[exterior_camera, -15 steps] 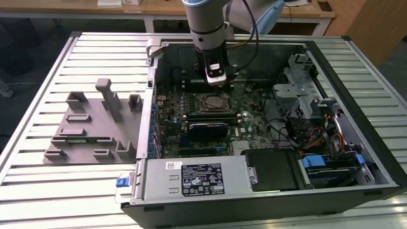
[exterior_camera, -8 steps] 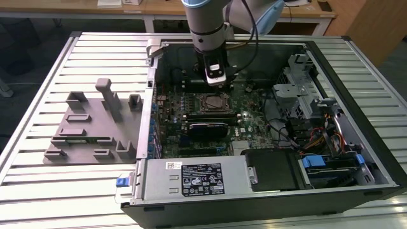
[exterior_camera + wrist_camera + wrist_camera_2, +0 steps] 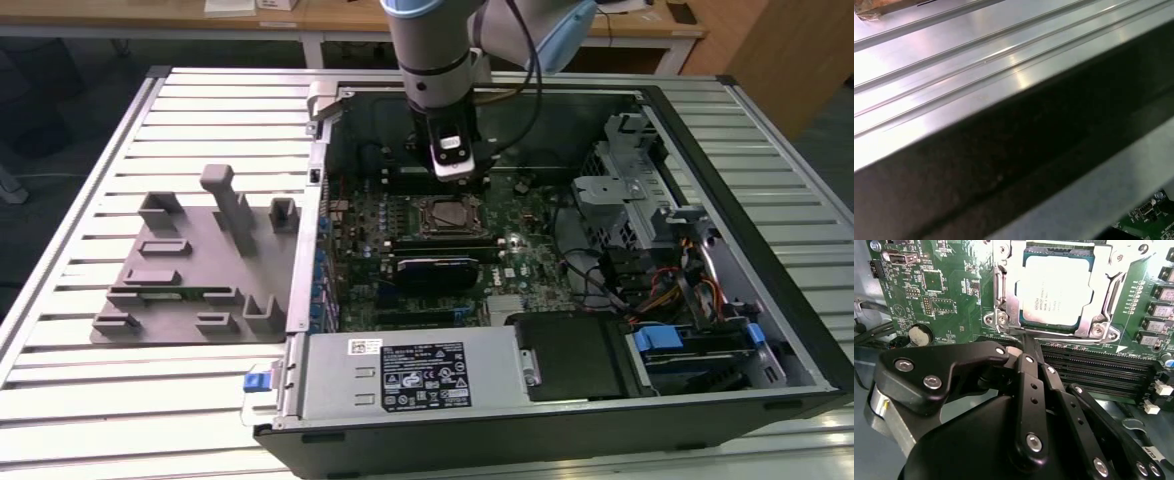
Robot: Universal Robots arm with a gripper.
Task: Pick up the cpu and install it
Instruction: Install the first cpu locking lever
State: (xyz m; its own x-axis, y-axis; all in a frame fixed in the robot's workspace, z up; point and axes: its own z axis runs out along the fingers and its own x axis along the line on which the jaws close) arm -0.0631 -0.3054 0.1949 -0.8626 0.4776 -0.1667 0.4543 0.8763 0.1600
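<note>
The ribbed metal tabletop (image 3: 80, 330) carries an opened computer case (image 3: 747, 180) lying on its side, with a grey plastic holder tray (image 3: 180, 270) just beside it toward the exterior view's left. Inside the case, the green motherboard (image 3: 949, 295) fills the floor, with a black heatsink block (image 3: 434, 272) near its middle and dark memory slots (image 3: 1094, 367) running alongside the socket. The arm (image 3: 434, 40) reaches down into the case from above. Its black hand (image 3: 1026, 347) hangs close over the board, its 2 fingers (image 3: 1031, 367) brought together at the tips with nothing between them, right at the edge of the socket frame (image 3: 1004, 290). The cpu (image 3: 1056, 292) already lies flat in the socket, silvery plate up, framed by the metal bracket. By my judgement the placing step is done and the work stands at securing the chip; that calls for gentle, accurate contact on the bracket or its lever, without scraping the plate.
</note>
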